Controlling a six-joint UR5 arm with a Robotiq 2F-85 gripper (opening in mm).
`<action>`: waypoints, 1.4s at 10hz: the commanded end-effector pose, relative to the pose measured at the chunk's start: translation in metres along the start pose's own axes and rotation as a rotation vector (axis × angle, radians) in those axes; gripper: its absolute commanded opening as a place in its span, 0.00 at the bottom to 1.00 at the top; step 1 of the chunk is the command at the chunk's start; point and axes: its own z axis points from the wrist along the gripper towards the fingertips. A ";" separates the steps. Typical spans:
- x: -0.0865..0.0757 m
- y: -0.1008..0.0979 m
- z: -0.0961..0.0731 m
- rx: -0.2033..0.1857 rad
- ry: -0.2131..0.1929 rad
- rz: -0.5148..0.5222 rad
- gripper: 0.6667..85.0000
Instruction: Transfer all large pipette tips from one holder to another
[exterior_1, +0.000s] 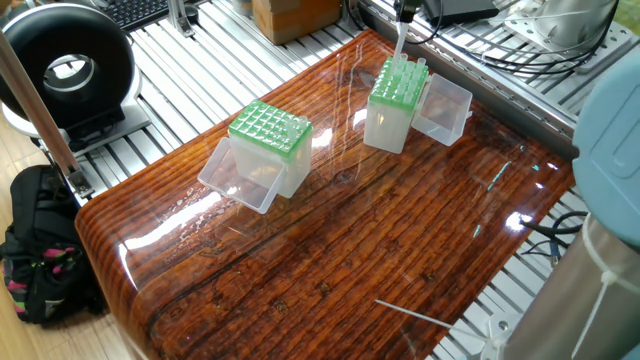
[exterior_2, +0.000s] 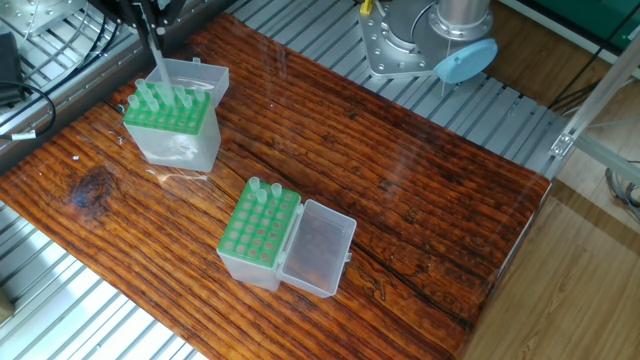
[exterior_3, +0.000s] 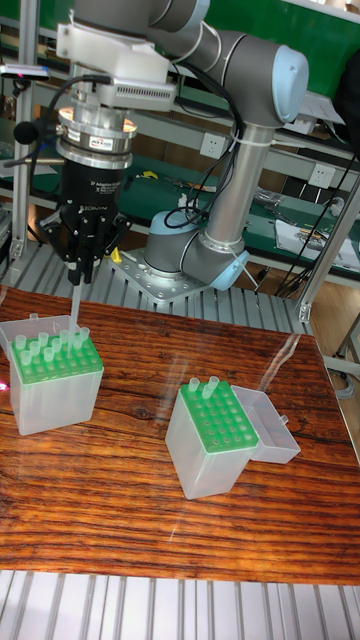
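My gripper (exterior_3: 82, 268) hangs over the back corner of a green-topped holder (exterior_3: 55, 385) and is shut on one large pipette tip (exterior_3: 76, 300), held upright. The tip's lower end is level with the tops of the several tips (exterior_2: 160, 98) standing in that holder (exterior_2: 172, 128); I cannot tell if it sits in a hole. A second holder (exterior_2: 258, 235) stands mid-table with its clear lid (exterior_2: 318, 250) open and three tips (exterior_2: 264, 187) at its far end. The one fixed view shows the held tip (exterior_1: 398, 42) above the far holder (exterior_1: 396, 100) and the nearer holder (exterior_1: 270, 135).
The robot base (exterior_2: 420, 40) is bolted behind the table's far edge. A black round device (exterior_1: 65, 65), a backpack (exterior_1: 40, 250) and a cardboard box (exterior_1: 295, 15) lie off the table. A thin whitish cable-tie tail sticks out from the robot arm.
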 end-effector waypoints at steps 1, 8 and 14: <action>-0.006 0.001 0.002 -0.007 -0.016 -0.002 0.11; -0.002 0.004 0.005 -0.022 0.005 -0.043 0.25; 0.001 -0.004 0.011 -0.007 0.030 -0.079 0.41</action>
